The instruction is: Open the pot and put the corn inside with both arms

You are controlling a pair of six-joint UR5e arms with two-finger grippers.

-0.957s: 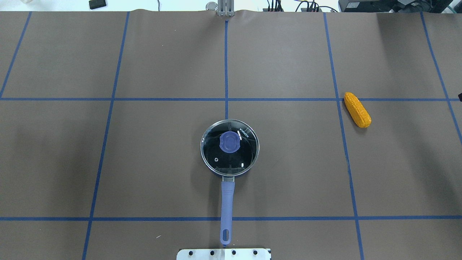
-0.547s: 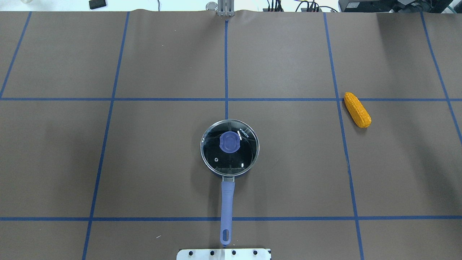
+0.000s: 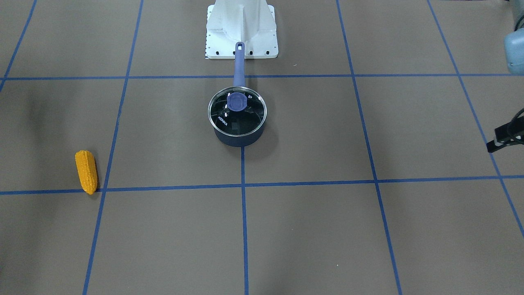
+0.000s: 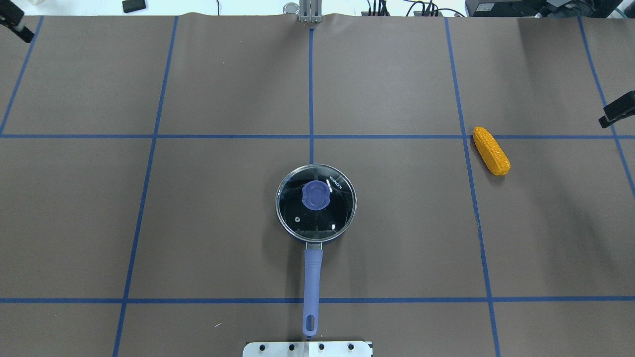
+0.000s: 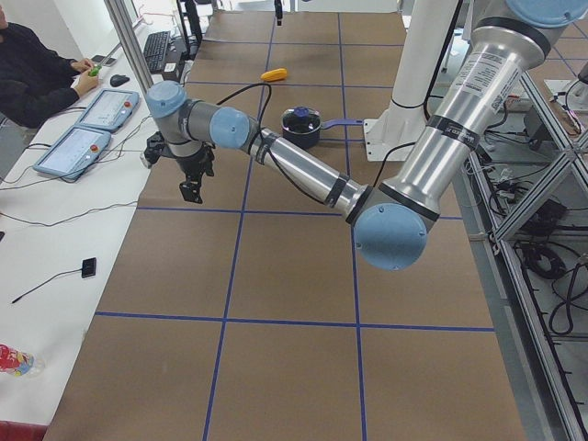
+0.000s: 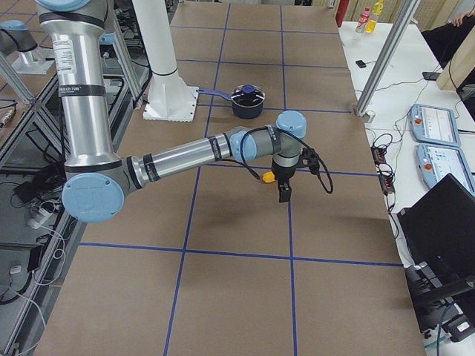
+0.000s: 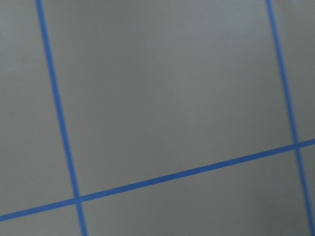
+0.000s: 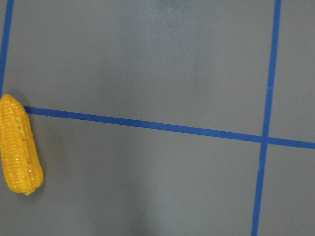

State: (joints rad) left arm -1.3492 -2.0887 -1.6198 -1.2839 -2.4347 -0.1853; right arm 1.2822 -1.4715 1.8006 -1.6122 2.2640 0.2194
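Note:
The pot (image 4: 313, 237) stands at the table's middle, its purple handle (image 4: 312, 277) pointing at the robot base. The glass lid (image 4: 342, 208) with its purple knob (image 4: 315, 194) sits on it. The corn (image 4: 491, 150) lies flat far to the right, seen at the left of the front view (image 3: 86, 171) and at the left of the right wrist view (image 8: 19, 147). Only an end of my left gripper (image 4: 20, 29) shows at the far left corner. An end of my right gripper (image 4: 607, 118) shows at the right edge, just beyond the corn. Both are open.
The white robot base plate (image 4: 307, 348) lies just behind the handle's end. Blue tape lines (image 4: 311, 89) grid the brown table cover. A metal post (image 4: 310, 12) stands at the far edge. An operator (image 5: 37, 73) sits at a side desk.
The ends of both grippers have come into the overhead view, the left at the far left corner, the right at the right edge. Pot, lid and corn have not moved.

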